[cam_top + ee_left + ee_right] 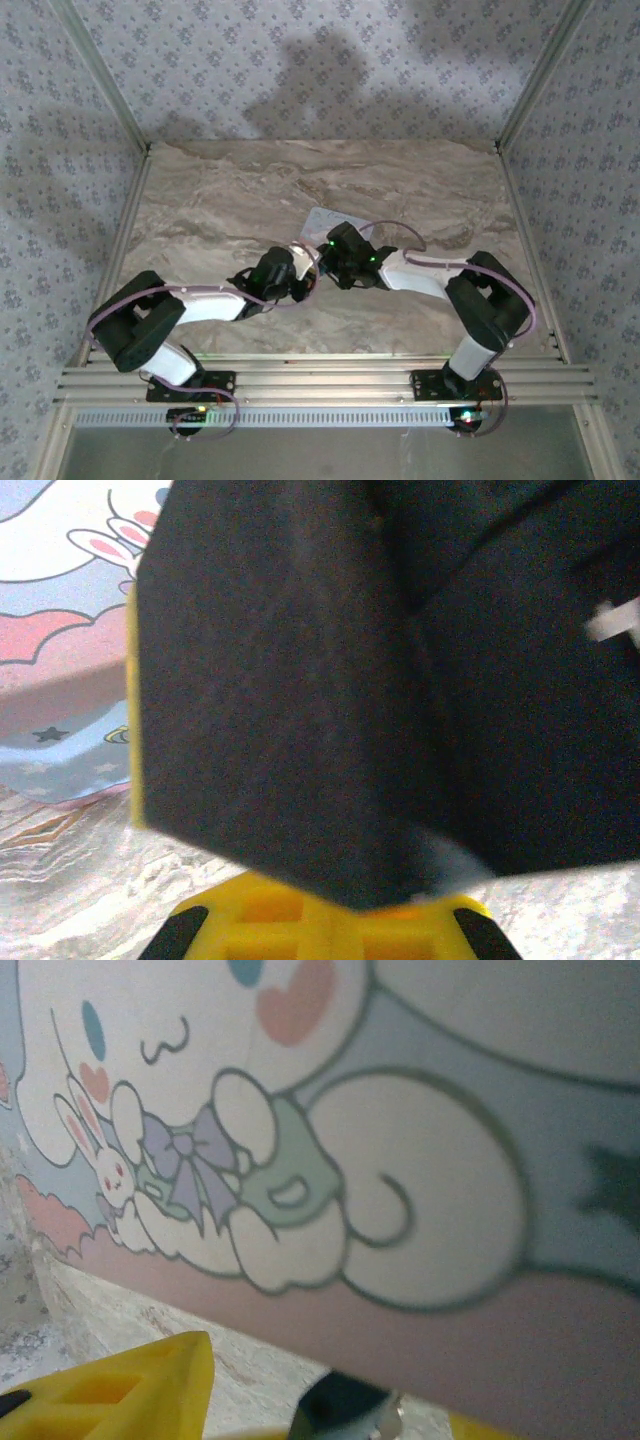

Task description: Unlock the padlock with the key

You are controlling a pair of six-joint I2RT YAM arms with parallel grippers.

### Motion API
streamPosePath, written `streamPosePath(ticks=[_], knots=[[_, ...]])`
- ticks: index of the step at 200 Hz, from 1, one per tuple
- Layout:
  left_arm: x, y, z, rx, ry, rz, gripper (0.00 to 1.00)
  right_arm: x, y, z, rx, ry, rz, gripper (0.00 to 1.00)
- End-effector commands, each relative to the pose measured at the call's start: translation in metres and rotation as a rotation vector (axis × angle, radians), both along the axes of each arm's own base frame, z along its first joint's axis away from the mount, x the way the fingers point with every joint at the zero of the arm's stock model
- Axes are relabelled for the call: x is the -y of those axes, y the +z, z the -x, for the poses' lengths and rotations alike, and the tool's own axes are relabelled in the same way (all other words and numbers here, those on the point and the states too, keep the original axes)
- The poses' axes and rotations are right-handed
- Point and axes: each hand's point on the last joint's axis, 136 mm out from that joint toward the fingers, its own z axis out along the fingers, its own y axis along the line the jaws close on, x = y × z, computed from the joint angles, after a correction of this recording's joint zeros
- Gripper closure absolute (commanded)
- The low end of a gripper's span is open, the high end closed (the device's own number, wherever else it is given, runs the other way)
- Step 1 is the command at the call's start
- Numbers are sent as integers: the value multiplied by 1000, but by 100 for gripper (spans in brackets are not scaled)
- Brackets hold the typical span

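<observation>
The box (322, 218) lies on the table (200, 210), midway across. Just before it, I think, sits the padlock (338, 1406).

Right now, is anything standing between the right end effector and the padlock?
Nothing visible does. A dark blue piece, seemingly the padlock, sits between the right end effector's yellow fingers, just under the cartoon box's pink edge.

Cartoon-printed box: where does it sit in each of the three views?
Top external: cartoon-printed box at table centre, a small pale patch.
Left wrist: box at the upper left edge.
Right wrist: box close up, spanning the upper frame.
Shared landmark: marble tabletop beneath it.
</observation>
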Motion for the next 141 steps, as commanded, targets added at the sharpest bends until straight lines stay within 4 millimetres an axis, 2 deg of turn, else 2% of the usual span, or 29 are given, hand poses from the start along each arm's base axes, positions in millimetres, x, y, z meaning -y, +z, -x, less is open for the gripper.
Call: streamPosePath(ticks=[1, 36, 101, 141], knots=[[3, 12, -5, 96, -39, -64, 100, 22, 3, 11, -19, 5, 66, 35], [10, 14, -3, 138, -68, -85, 100, 30, 12, 16, -11, 26, 83, 37], [23, 18, 0, 189, -98, -131, 100, 18, 13, 18, -21, 77, 50, 54], [28, 20, 2, 205, -112, -143, 100, 11, 15, 17, -28, 107, 42, 51]])
